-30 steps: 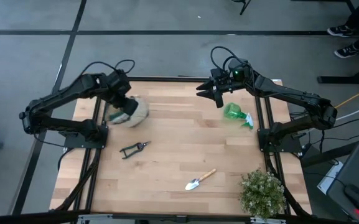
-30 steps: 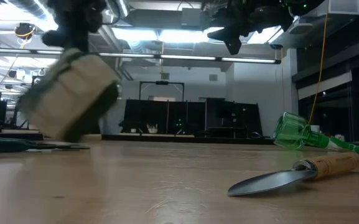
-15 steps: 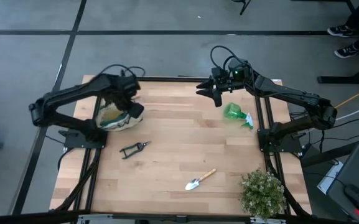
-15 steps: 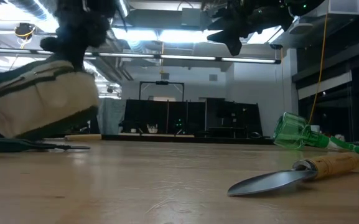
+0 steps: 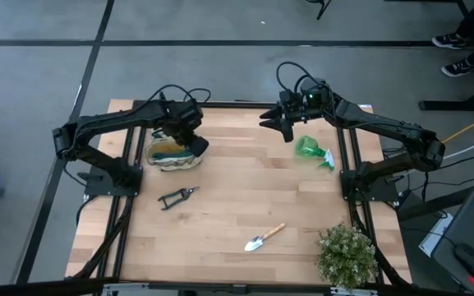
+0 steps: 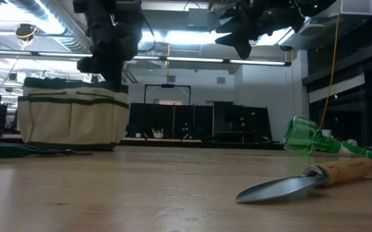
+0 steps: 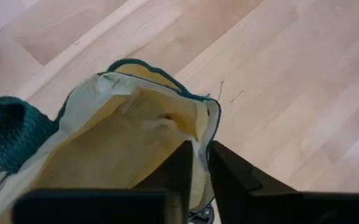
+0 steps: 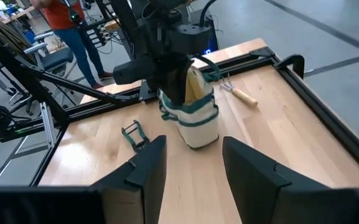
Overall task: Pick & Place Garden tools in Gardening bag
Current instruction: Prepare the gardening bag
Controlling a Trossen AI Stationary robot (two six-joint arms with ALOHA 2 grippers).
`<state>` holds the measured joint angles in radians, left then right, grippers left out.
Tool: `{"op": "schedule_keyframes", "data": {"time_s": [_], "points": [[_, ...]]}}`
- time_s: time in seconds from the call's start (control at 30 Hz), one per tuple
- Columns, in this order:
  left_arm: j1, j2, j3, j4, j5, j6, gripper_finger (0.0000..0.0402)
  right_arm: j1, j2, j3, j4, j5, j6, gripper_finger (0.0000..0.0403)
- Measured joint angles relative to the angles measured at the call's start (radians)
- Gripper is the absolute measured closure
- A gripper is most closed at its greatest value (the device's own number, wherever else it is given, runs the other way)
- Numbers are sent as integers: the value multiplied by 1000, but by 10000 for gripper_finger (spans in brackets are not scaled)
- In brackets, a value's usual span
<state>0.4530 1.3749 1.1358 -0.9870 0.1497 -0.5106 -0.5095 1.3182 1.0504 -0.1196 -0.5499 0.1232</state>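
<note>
Bag-positioning step: left end effector [image 5: 194, 145] pinches the gardening bag [image 5: 171, 153] rim at 10 o'clock; right end effector [image 5: 284, 125] hovers spread; next, release.

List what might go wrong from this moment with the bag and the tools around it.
1. The left gripper pinches the gardening bag by its rim; the soft cloth may sag or tip once let go.
2. The pruning shears lie close beside the bag and could get knocked if it topples.
3. The spray bottle lies on its side under the open right gripper; being round, it may roll when grasped.
</note>
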Motion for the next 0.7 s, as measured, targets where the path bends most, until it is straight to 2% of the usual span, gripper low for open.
{"op": "schedule_keyframes", "data": {"time_s": [0.23,0.33,0.47,0.7], "points": [[3,-15,32,19,21,56,291,0,0,0,-23,0,0,243],[22,-46,82,19,61,88,282,0,0,0,-23,0,0,242],[34,-119,133,10,63,122,279,0,0,0,-25,0,0,242],[33,-325,157,-256,56,157,279,0,0,0,-77,-1,0,242]]}}
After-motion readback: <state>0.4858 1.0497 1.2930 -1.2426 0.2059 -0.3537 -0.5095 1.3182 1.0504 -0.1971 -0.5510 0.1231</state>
